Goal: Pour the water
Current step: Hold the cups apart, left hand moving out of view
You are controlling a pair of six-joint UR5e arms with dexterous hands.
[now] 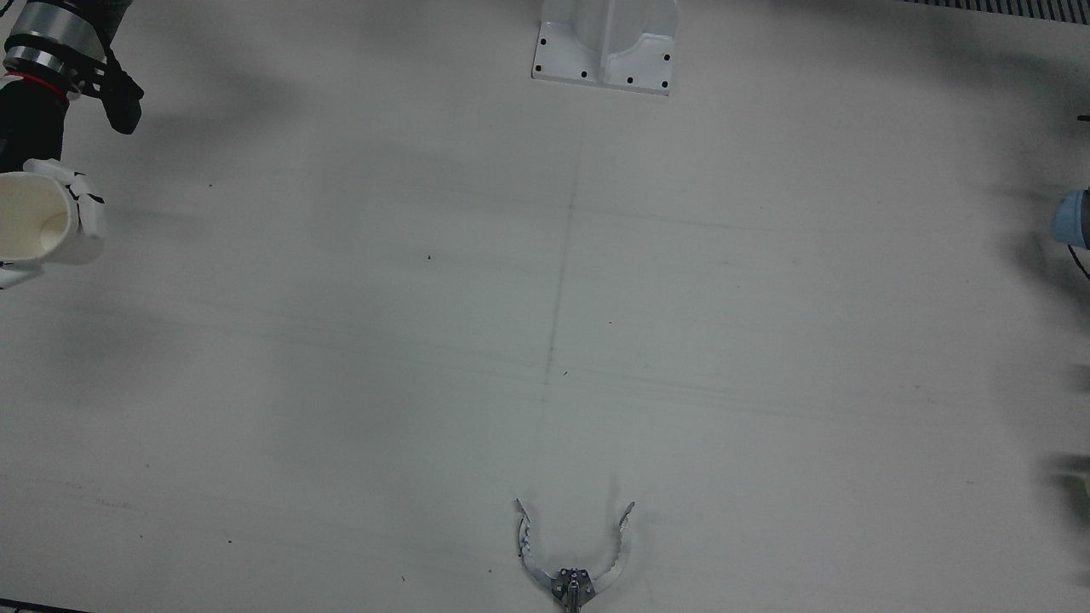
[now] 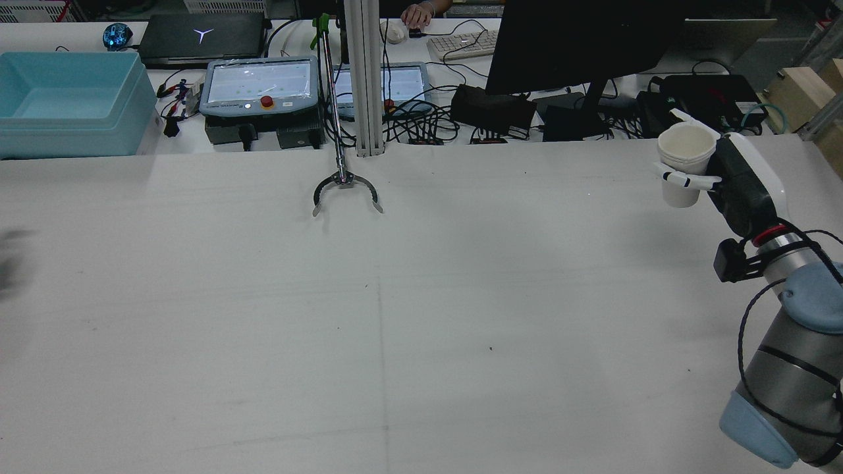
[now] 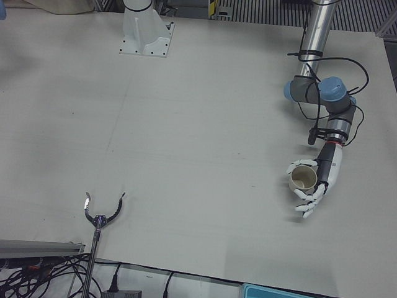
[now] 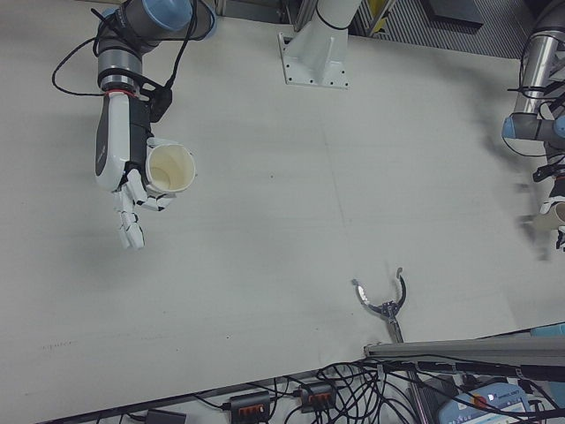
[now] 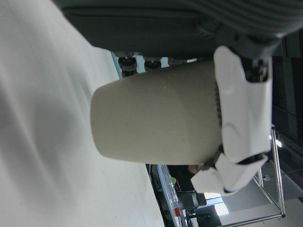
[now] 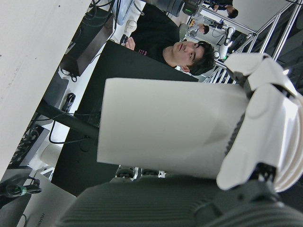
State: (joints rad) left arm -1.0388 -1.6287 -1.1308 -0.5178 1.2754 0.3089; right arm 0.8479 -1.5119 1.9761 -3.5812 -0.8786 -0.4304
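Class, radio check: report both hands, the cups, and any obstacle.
Right hand shut on cup, upright, held clear of table. Left hand shut on second cup. Hands far apart. Only a grabber tool on the table between.

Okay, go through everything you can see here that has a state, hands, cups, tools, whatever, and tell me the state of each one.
right hand: shut on the right cup
right cup: held upright off the table, mouth open, no water visible inside
left hand: shut on the left cup
left cup: held, mouth facing up, contents unclear
grabber tool: lying on the table, claws spread open
blue bin: open, looks empty
teach pendant: screen lit
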